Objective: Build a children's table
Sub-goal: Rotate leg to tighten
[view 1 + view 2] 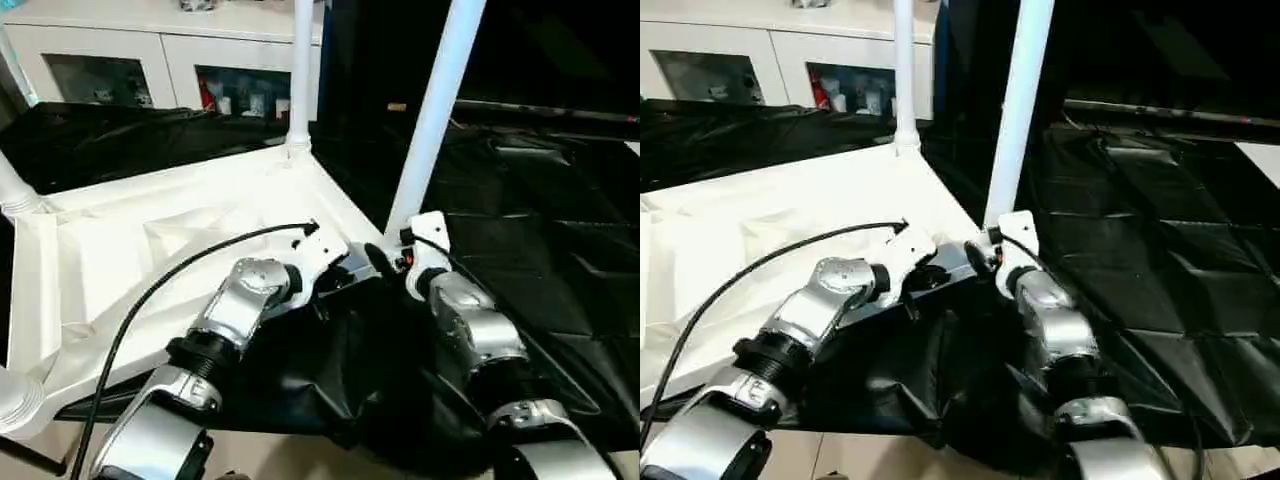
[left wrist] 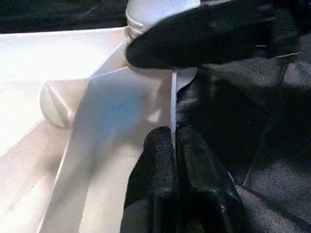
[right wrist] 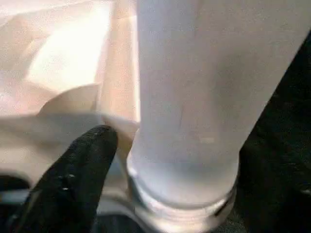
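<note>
The white tabletop [image 1: 150,250] lies upside down on black cloth, its ribbed underside facing up. White legs stand in its corner sockets: one at the far corner [image 1: 300,70], one at the near right corner [image 1: 435,110], and two at the left [image 1: 12,185] [image 1: 15,400], cut off by the picture's edge. My left gripper [image 2: 173,133] is shut on the tabletop's thin rim, right beside the near right leg. My right gripper [image 1: 395,250] sits at the base of that leg [image 3: 194,97], open. One black finger [image 3: 77,174] stands just off the leg's collar, and the other is hidden behind the leg.
A white cabinet with glass doors [image 1: 120,60] runs along the back. Black crumpled cloth [image 1: 560,260] covers the surface to the right and under the tabletop. A black cable [image 1: 180,265] arcs over my left forearm.
</note>
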You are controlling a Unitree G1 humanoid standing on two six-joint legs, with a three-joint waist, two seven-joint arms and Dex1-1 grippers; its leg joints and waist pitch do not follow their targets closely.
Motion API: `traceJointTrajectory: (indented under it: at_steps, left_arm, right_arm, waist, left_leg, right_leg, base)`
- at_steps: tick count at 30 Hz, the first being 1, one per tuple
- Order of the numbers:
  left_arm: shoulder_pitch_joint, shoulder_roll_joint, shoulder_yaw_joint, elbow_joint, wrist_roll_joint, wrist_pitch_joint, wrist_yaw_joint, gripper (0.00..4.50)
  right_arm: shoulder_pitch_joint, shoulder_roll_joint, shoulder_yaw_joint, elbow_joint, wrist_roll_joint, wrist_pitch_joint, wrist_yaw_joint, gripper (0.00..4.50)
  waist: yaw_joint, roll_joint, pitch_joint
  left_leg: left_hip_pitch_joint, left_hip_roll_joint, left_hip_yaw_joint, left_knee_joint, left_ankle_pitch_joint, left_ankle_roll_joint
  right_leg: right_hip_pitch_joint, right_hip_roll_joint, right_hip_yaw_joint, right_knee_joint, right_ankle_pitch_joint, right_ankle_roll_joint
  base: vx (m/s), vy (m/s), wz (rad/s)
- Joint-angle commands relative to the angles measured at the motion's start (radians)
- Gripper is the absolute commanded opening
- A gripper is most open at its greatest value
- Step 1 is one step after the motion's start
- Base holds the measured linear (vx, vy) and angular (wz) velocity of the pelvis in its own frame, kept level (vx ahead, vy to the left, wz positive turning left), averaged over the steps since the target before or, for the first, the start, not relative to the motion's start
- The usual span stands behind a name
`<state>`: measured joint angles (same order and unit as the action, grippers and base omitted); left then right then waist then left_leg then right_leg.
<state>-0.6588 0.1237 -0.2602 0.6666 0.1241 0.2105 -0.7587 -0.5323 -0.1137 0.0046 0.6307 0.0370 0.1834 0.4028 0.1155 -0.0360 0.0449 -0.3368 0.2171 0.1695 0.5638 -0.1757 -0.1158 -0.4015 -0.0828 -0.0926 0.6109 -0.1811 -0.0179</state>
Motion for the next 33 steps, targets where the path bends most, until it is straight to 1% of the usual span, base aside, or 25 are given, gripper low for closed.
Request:
traceJointTrajectory:
  at_steps: [1,2,3,4,6,8,9,10,11,12,13,14,15,16,17,18,19,20,25,26,27,28,30,31,33]
  left_arm:
    - [0.007,0.0,0.015,-0.004,-0.039,-0.05,-0.018,0.0]
    - [0.016,0.026,0.015,-0.016,-0.047,-0.061,-0.059,0.0]
    - [0.022,0.043,0.014,-0.023,-0.052,-0.069,-0.087,0.0]
    - [0.03,0.067,0.012,-0.034,-0.055,-0.077,-0.122,0.0]
    - [0.043,0.104,0.008,-0.054,-0.07,-0.09,-0.19,0.0]
    - [0.043,0.104,0.008,-0.054,-0.07,-0.09,-0.19,0.0]
    - [0.053,0.127,0.004,-0.073,-0.082,-0.096,-0.242,0.0]
    - [0.072,0.159,-0.002,-0.107,-0.107,-0.105,-0.323,0.0]
    - [0.072,0.159,-0.002,-0.107,-0.107,-0.105,-0.323,0.0]
    - [0.072,0.159,-0.002,-0.107,-0.107,-0.105,-0.323,0.0]
    - [0.079,0.174,-0.005,-0.12,-0.114,-0.103,-0.353,0.0]
    - [0.081,0.18,-0.006,-0.124,-0.116,-0.102,-0.363,0.0]
    - [0.094,0.215,-0.013,-0.15,-0.13,-0.095,-0.421,0.0]
    - [0.099,0.227,-0.015,-0.161,-0.137,-0.09,-0.441,0.0]
    - [0.1,0.23,-0.015,-0.164,-0.139,-0.089,-0.447,0.0]
    - [0.101,0.233,-0.016,-0.167,-0.141,-0.088,-0.452,0.0]
    - [0.102,0.236,-0.015,-0.168,-0.142,-0.09,-0.453,0.0]
    - [0.102,0.237,-0.015,-0.167,-0.143,-0.092,-0.453,0.0]
    - [0.109,0.24,-0.015,-0.175,-0.146,-0.094,-0.462,0.0]
    - [0.109,0.24,-0.015,-0.175,-0.146,-0.094,-0.462,0.0]
    - [0.112,0.241,-0.015,-0.182,-0.148,-0.09,-0.466,0.0]
    - [0.114,0.242,-0.015,-0.189,-0.15,-0.086,-0.471,0.0]
    - [0.115,0.244,-0.015,-0.192,-0.151,-0.084,-0.474,0.0]
    - [0.115,0.244,-0.015,-0.193,-0.152,-0.084,-0.475,0.0]
    - [0.115,0.244,-0.015,-0.193,-0.152,-0.083,-0.476,0.0]
  right_arm:
    - [0.029,0.002,0.112,-0.056,0.021,0.013,0.172,3.86]
    - [0.044,-0.043,0.125,-0.091,0.028,0.012,0.245,3.86]
    - [0.054,-0.073,0.134,-0.114,0.033,0.013,0.293,3.86]
    - [0.062,-0.106,0.137,-0.141,0.042,0.016,0.34,3.86]
    - [0.07,-0.149,0.137,-0.173,0.054,0.019,0.4,3.86]
    - [0.07,-0.149,0.137,-0.173,0.054,0.019,0.4,3.86]
    - [0.071,-0.17,0.134,-0.182,0.055,0.015,0.427,3.86]
    - [0.074,-0.198,0.136,-0.192,0.062,0.015,0.475,3.86]
    - [0.074,-0.198,0.136,-0.192,0.062,0.015,0.475,3.86]
    - [0.074,-0.198,0.136,-0.192,0.062,0.015,0.475,3.86]
    - [0.075,-0.212,0.139,-0.197,0.063,0.01,0.498,3.86]
    - [0.076,-0.217,0.141,-0.199,0.064,0.009,0.507,3.86]
    - [0.083,-0.25,0.153,-0.219,0.072,0.011,0.567,3.86]
    - [0.086,-0.262,0.158,-0.228,0.077,0.012,0.59,3.86]
    - [0.087,-0.265,0.159,-0.231,0.078,0.012,0.596,3.86]
    - [0.088,-0.268,0.161,-0.233,0.08,0.013,0.602,3.86]
    - [0.09,-0.274,0.164,-0.239,0.082,0.013,0.615,3.86]
    - [0.092,-0.277,0.166,-0.242,0.083,0.013,0.623,3.86]
    - [0.095,-0.28,0.174,-0.25,0.085,0.012,0.646,3.86]
    - [0.095,-0.28,0.174,-0.25,0.085,0.012,0.646,3.72]
    - [0.094,-0.277,0.174,-0.252,0.09,0.016,0.652,3.72]
    - [0.094,-0.275,0.175,-0.255,0.096,0.02,0.658,3.54]
    - [0.095,-0.274,0.177,-0.257,0.101,0.022,0.661,3.45]
    - [0.096,-0.273,0.178,-0.259,0.102,0.023,0.661,3.45]
    - [0.1,-0.271,0.178,-0.262,0.103,0.023,0.662,3.16]
  waist:
    - [0.004,-0.01,-0.056]
    - [0.006,-0.01,-0.057]
    - [0.007,-0.013,-0.058]
    - [0.007,-0.012,-0.059]
    - [0.003,-0.007,-0.058]
    - [0.0,-0.006,-0.057]
    - [0.001,-0.007,-0.057]
    - [0.0,-0.006,-0.057]
    - [0.0,-0.005,-0.059]
    - [-0.002,-0.004,-0.058]
    - [-0.001,-0.004,-0.056]
    - [0.001,-0.004,-0.058]
    - [0.003,-0.006,-0.058]
    - [0.006,-0.006,-0.059]
    - [0.007,-0.004,-0.058]
    - [0.008,-0.003,-0.057]
    - [0.009,-0.005,-0.057]
    - [0.01,-0.006,-0.057]
    - [0.013,-0.008,-0.057]
    - [0.014,-0.009,-0.058]
    - [0.014,-0.007,-0.058]
    - [0.014,-0.007,-0.059]
    - [0.014,-0.007,-0.059]
    - [0.014,-0.007,-0.058]
    - [0.015,-0.006,-0.058]
  left_leg:
    - [-0.014,0.005,0.004,-0.058,-0.192,0.051]
    - [-0.015,0.005,0.004,-0.057,-0.187,0.057]
    - [-0.018,0.006,0.003,-0.056,-0.18,0.066]
    - [-0.018,0.007,0.003,-0.055,-0.178,0.07]
    - [-0.017,0.008,0.003,-0.056,-0.178,0.072]
    - [-0.015,0.01,0.004,-0.056,-0.19,0.065]
    - [-0.013,0.01,0.004,-0.056,-0.19,0.057]
    - [-0.014,0.01,0.004,-0.056,-0.191,0.056]
    - [-0.015,0.012,0.003,-0.056,-0.189,0.057]
    - [-0.011,0.013,0.006,-0.055,-0.19,0.061]
    - [-0.011,0.012,0.006,-0.055,-0.189,0.061]
    - [-0.012,0.012,0.006,-0.055,-0.184,0.059]
    - [-0.011,0.014,0.006,-0.055,-0.186,0.06]
    - [-0.011,0.016,0.006,-0.055,-0.18,0.063]
    - [-0.012,0.017,0.006,-0.055,-0.175,0.065]
    - [-0.011,0.016,0.007,-0.055,-0.177,0.064]
    - [-0.011,0.016,0.008,-0.055,-0.18,0.063]
    - [-0.012,0.016,0.007,-0.055,-0.183,0.06]
    - [-0.012,0.015,0.006,-0.055,-0.179,0.052]
    - [-0.013,0.014,0.006,-0.054,-0.172,0.052]
    - [-0.013,0.014,0.006,-0.054,-0.168,0.053]
    - [-0.013,0.015,0.006,-0.054,-0.164,0.053]
    - [-0.013,0.015,0.006,-0.053,-0.158,0.055]
    - [-0.013,0.015,0.006,-0.054,-0.16,0.056]
    - [-0.012,0.015,0.007,-0.054,-0.168,0.054]
  right_leg:
    - [0.055,-0.06,0.05,-0.089,-0.316,-0.097]
    - [0.056,-0.06,0.051,-0.088,-0.3,-0.101]
    - [0.061,-0.06,0.05,-0.085,-0.276,-0.105]
    - [0.06,-0.059,0.05,-0.083,-0.262,-0.109]
    - [0.059,-0.06,0.05,-0.082,-0.255,-0.123]
    - [0.055,-0.059,0.049,-0.083,-0.269,-0.133]
    - [0.056,-0.059,0.049,-0.084,-0.277,-0.136]
    - [0.056,-0.059,0.049,-0.082,-0.278,-0.138]
    - [0.057,-0.06,0.05,-0.079,-0.261,-0.145]
    - [0.052,-0.057,0.052,-0.079,-0.244,-0.155]
    - [0.051,-0.057,0.051,-0.08,-0.245,-0.157]
    - [0.055,-0.059,0.051,-0.079,-0.245,-0.159]
    - [0.054,-0.06,0.051,-0.078,-0.245,-0.161]
    - [0.055,-0.06,0.052,-0.075,-0.231,-0.162]
    - [0.054,-0.059,0.052,-0.074,-0.214,-0.168]
    - [0.053,-0.059,0.052,-0.074,-0.216,-0.169]
    - [0.052,-0.058,0.051,-0.074,-0.215,-0.172]
    - [0.054,-0.059,0.051,-0.074,-0.223,-0.169]
    - [0.054,-0.06,0.051,-0.076,-0.243,-0.156]
    - [0.055,-0.06,0.051,-0.074,-0.236,-0.156]
    - [0.055,-0.06,0.051,-0.074,-0.229,-0.158]
    - [0.056,-0.06,0.051,-0.072,-0.222,-0.159]
    - [0.056,-0.059,0.051,-0.07,-0.204,-0.167]
    - [0.055,-0.058,0.051,-0.071,-0.205,-0.167]
    - [0.055,-0.059,0.05,-0.073,-0.223,-0.163]
  base:
    - [0.0,0.0,0.0]
    - [0.0,0.0,0.0]
    - [0.0,0.0,0.0]
    - [0.0,0.0,0.0]
    - [0.0,0.0,0.0]
    - [0.0,0.0,0.0]
    - [0.0,0.0,0.0]
    - [0.0,0.0,0.0]
    - [0.0,0.0,0.0]
    - [0.0,0.0,0.0]
    - [0.0,0.0,0.0]
    - [0.0,0.0,0.0]
    - [0.0,0.0,0.0]
    - [0.0,0.0,0.0]
    - [0.0,0.0,0.0]
    - [0.0,0.0,0.0]
    - [0.0,0.0,0.0]
    - [0.0,0.0,0.0]
    - [0.0,0.0,0.0]
    - [0.0,0.0,0.0]
    - [0.0,0.0,0.0]
    - [0.0,0.0,0.0]
    - [0.0,0.0,0.0]
    - [0.0,0.0,0.0]
    - [0.0,0.0,0.0]
